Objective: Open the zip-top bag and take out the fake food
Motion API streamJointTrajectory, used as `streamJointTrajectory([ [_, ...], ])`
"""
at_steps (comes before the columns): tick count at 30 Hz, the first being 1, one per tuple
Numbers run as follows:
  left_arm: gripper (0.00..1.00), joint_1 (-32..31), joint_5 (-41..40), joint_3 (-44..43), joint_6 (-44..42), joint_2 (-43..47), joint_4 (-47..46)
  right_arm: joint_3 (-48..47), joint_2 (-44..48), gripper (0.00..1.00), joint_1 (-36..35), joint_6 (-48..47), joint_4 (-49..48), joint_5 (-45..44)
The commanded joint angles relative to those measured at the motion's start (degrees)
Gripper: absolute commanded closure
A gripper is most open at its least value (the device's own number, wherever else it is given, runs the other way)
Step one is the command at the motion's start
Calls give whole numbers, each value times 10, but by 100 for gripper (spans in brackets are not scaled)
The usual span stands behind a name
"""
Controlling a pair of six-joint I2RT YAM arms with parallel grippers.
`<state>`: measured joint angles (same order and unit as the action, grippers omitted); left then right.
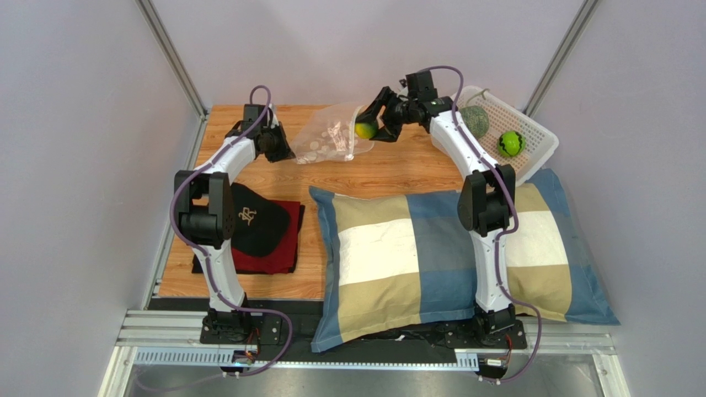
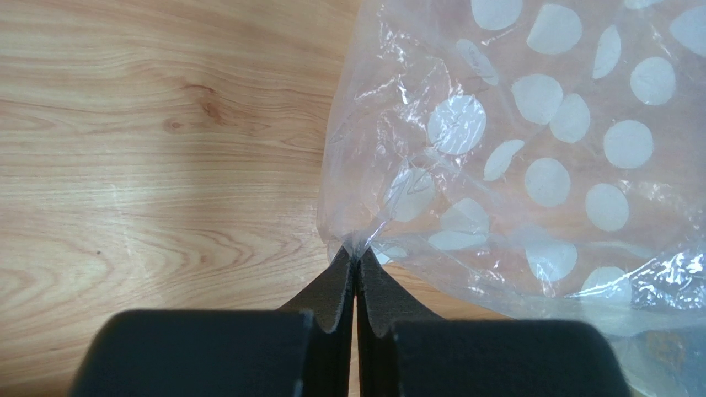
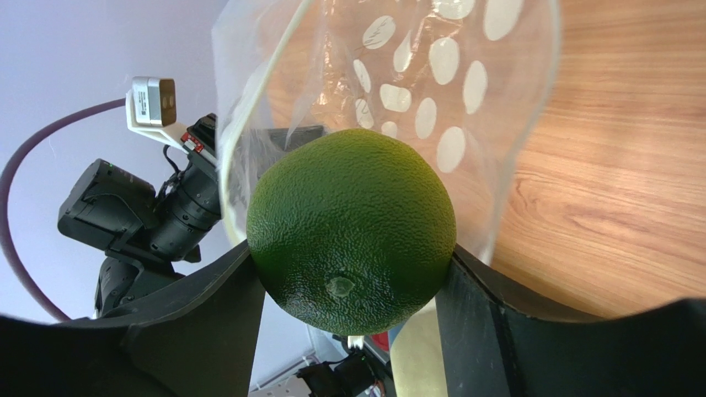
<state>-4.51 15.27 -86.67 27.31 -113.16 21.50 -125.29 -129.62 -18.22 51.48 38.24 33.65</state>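
Bag (image 1: 327,136): thin, crinkly, light, floppy; pinched at one corner by clamped left gripper (image 2: 356,260). Fruit (image 3: 352,215): firm, round, probably slippery; squeezed across widest part by right gripper (image 3: 348,281).

bag (image 1: 327,136) left of basket (image 1: 532,126), pillow (image 1: 398,248) nearer

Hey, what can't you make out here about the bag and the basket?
Top view: whether food remains in the zip-top bag; too small and crinkly.
Right wrist view: the bag's lower inside, hidden behind the green fruit in the jaws of the right gripper.
Left wrist view: the bag's mouth, cut off by the frame edges.
Top view: part of the white basket, covered by the right arm.
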Motion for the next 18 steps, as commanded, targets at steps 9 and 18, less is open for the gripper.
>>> streamJointTrajectory([
  [9,51,7,-59,-140,-72,-6,138,-48,64,99,133,-148,123,-109],
  [18,43,-4,-173,-187,-88,78,255,-67,43,93,213,-212,184,-216],
])
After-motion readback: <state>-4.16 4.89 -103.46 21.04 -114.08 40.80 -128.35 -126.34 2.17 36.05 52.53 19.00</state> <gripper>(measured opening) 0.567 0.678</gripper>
